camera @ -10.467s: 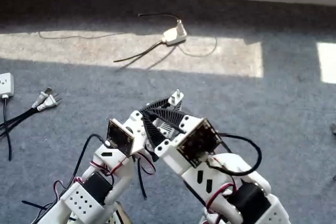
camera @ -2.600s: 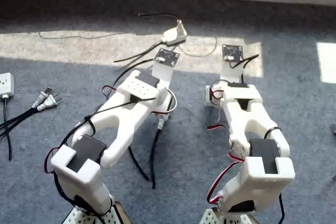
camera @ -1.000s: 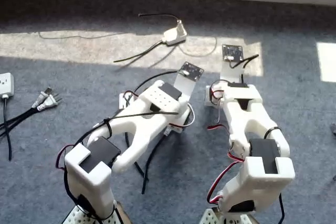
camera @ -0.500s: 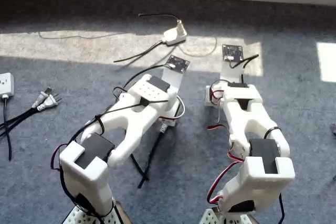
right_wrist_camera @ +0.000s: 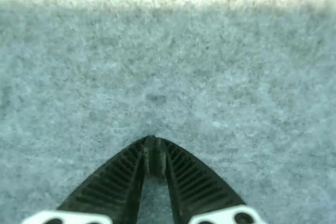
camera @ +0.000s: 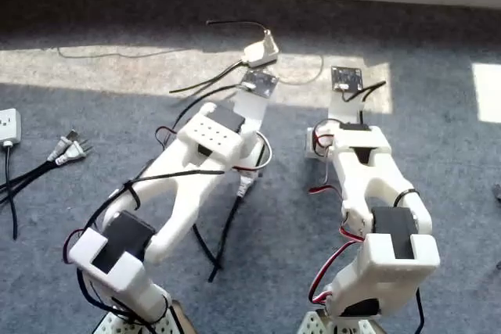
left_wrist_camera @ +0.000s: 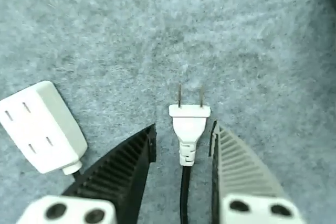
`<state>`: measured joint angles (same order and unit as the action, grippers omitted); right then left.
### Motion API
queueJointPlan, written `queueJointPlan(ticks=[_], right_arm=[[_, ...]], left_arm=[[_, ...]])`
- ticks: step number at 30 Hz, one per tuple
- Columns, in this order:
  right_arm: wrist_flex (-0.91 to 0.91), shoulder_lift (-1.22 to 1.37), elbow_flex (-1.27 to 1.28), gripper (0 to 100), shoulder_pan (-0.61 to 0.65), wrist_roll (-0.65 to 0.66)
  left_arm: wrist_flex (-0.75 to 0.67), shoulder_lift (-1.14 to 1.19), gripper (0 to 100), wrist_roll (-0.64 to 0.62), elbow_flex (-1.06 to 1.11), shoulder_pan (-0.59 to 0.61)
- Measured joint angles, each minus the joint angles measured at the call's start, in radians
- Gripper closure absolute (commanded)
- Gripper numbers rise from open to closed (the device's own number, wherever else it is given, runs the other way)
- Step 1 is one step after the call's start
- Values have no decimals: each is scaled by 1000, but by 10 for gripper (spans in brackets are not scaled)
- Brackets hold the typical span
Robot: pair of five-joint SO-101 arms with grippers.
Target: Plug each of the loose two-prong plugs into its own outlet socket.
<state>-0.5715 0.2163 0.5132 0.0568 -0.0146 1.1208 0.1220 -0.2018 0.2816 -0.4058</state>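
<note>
The white two-prong plug [left_wrist_camera: 189, 124] lies flat on the grey carpet [left_wrist_camera: 262, 35], prongs pointing away from its black cord [left_wrist_camera: 184, 198]. The left gripper [left_wrist_camera: 182, 129] straddles it with jaws apart, touching neither side. We judge this the pick-up step: the next move calls for closing squarely on the plug body, then turning its prongs toward the slots of the white outlet block [left_wrist_camera: 42, 127] just beside it. The right gripper [right_wrist_camera: 152, 142] hangs over the carpet with its tips together, holding nothing. From above, the high view adds two more loose plugs [camera: 69, 148] near a white outlet [camera: 8, 127] at its left edge, well apart from both arms.
</note>
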Motion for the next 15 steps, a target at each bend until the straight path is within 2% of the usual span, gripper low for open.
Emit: queueJointPlan(ticks=[6, 15], right_arm=[[0, 0, 0, 989, 0, 0], [0, 0, 0, 989, 0, 0]], left_arm=[[2, -15, 825, -2, 5, 72], [-21, 89, 825, -2, -2, 26]])
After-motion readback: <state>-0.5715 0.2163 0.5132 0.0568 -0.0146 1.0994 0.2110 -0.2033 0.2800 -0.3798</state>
